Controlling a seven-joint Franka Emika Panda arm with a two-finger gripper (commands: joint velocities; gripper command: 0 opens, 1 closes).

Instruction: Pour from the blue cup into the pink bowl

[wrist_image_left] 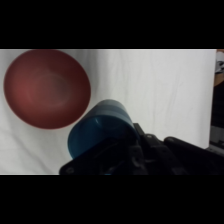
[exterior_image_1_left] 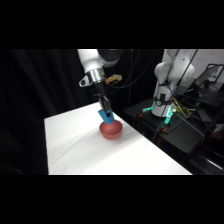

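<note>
Blue plastic shows in the lower middle of my wrist view: the blue cup (wrist_image_left: 100,129) sits clamped in the pincer (wrist_image_left: 125,157), whose black linkage presses against the cup's lower side, so the fingers are closed only as far as the cup's width allows. From the side I see the pincer (exterior_image_1_left: 105,111) coming down from above with the blue cup (exterior_image_1_left: 106,116) tilted just over the pink bowl (exterior_image_1_left: 111,129), which rests on the white desk (exterior_image_1_left: 90,150). In my wrist view the pink bowl (wrist_image_left: 47,89) lies just beside the cup's rim.
</note>
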